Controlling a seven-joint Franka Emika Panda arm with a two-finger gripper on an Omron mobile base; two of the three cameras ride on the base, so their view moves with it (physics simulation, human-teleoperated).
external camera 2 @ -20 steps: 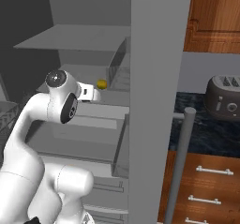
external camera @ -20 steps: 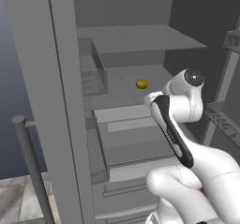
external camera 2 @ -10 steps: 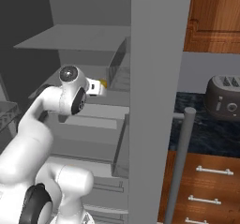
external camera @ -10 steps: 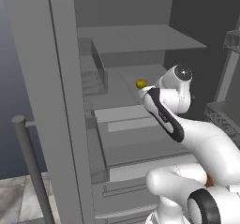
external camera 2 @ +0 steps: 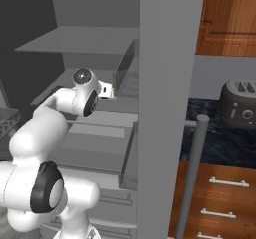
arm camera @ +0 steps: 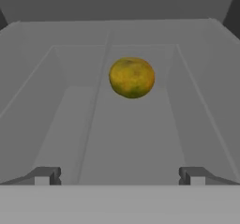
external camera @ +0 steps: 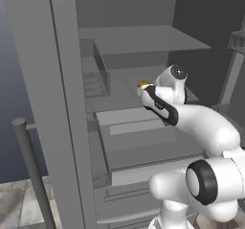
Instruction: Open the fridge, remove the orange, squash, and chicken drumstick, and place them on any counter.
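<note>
The two-finger dark-tipped gripper [arm camera: 120, 175] is spread wide and holds nothing, its two tips standing far apart at the bottom of the hand view with the small round yellow-orange fruit with greenish mottling [arm camera: 131, 77] centred between them and well ahead. That framing suggests the hand is lined up for a straight reach to the orange, the fingers spread wide enough to pass either side of it. The orange rests alone on the flat grey shelf floor [arm camera: 126, 138] inside the tall grey steel fridge [external camera: 57, 103], apart from the walls on both sides and short of the back wall. In the left base view the white arm stretches into the open fridge with its hand just beside the orange [external camera: 144, 84], which peeks out past the wrist; in the right base view only a sliver of the fruit [external camera 2: 112, 88] shows at the hand's tip. Above the orange a second grey shelf [external camera: 143, 39] hangs over the reach, so I judge the approach must stay low and level. The open fridge doors flank the arm, one [external camera 2: 165, 108] near the arm in the right base view. Beyond that door lie the glossy black stone counter [external camera 2: 220, 143], a dark grey toaster [external camera 2: 240, 103] on it, and wooden drawers [external camera 2: 220, 203] below. I cannot make out the squash or the chicken drumstick.
</note>
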